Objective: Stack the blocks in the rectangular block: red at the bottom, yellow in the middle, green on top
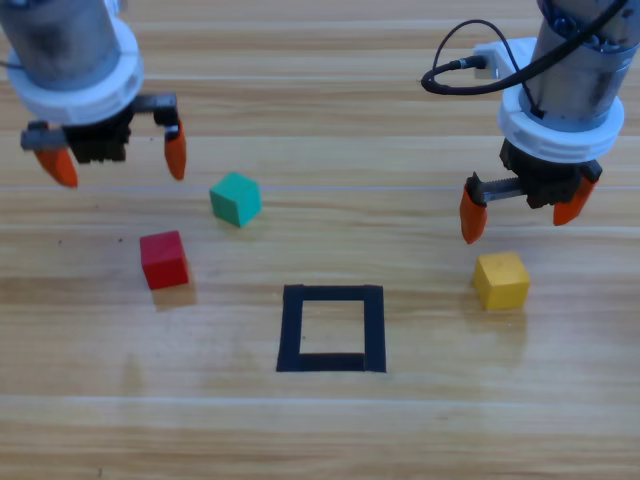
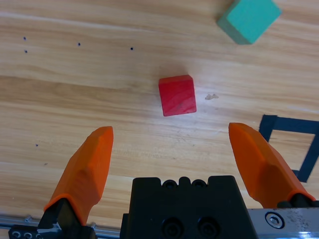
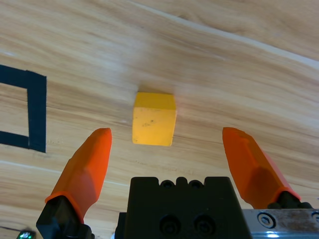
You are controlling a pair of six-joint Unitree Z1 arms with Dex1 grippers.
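Left gripper [image 1: 120, 160] was spread wide, matte red cube [image 1: 164, 259] lying ahead between its fingers; right gripper [image 1: 520, 213] likewise spread, plain yellow cube [image 1: 501, 280] ahead between its fingers

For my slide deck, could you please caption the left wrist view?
Open left gripper hovering short of the red cube, green cube beyond, taped rectangle at the edge.

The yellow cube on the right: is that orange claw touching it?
Apart. The right wrist view shows the yellow cube on bare wood between and ahead of the right gripper's open jaws, gaps on both sides.
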